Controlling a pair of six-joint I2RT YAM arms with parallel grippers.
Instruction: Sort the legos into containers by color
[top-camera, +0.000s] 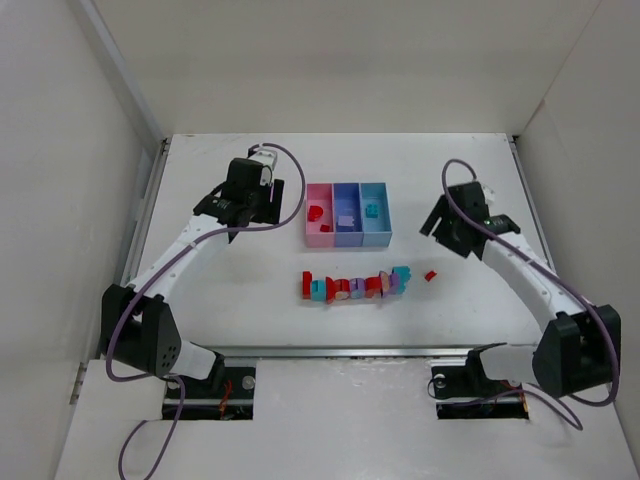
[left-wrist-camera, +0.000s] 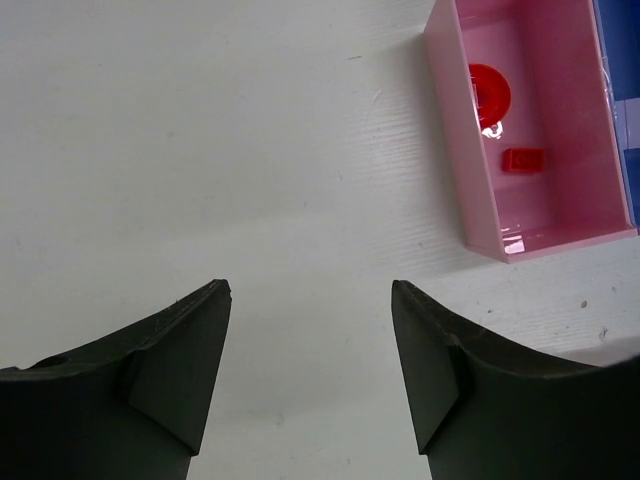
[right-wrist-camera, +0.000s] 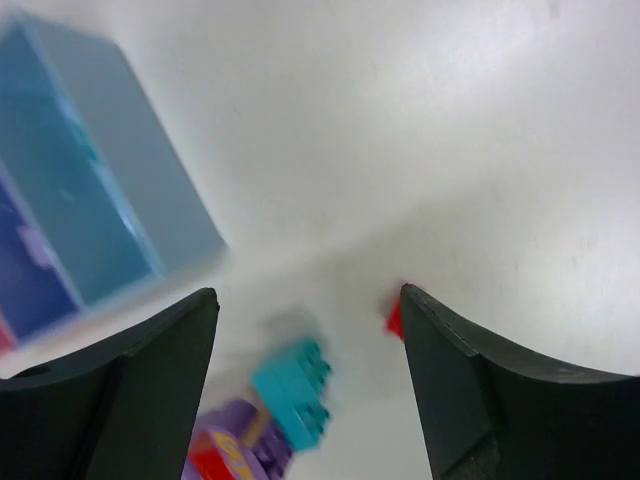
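Three joined plastic bins sit on the white tabletop (top-camera: 480, 170). The pink bin (top-camera: 318, 238) holds a red round piece (top-camera: 315, 212) and a small red brick (left-wrist-camera: 523, 159), the purple-blue bin (top-camera: 346, 236) a lilac brick (top-camera: 347, 220), and the light blue bin (top-camera: 375, 233) a teal brick (top-camera: 372, 209). Loose plastic legos (top-camera: 355, 287) lie in a row near them. The left tool (left-wrist-camera: 310, 290) and right tool (right-wrist-camera: 310, 295) both gape empty.

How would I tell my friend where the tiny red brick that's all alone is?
Find the three joined bins mid-table. Below them in the overhead view lies a crowded row of bricks. Just past its right end sits the lone red brick, touching nothing, while the others are bunched together.
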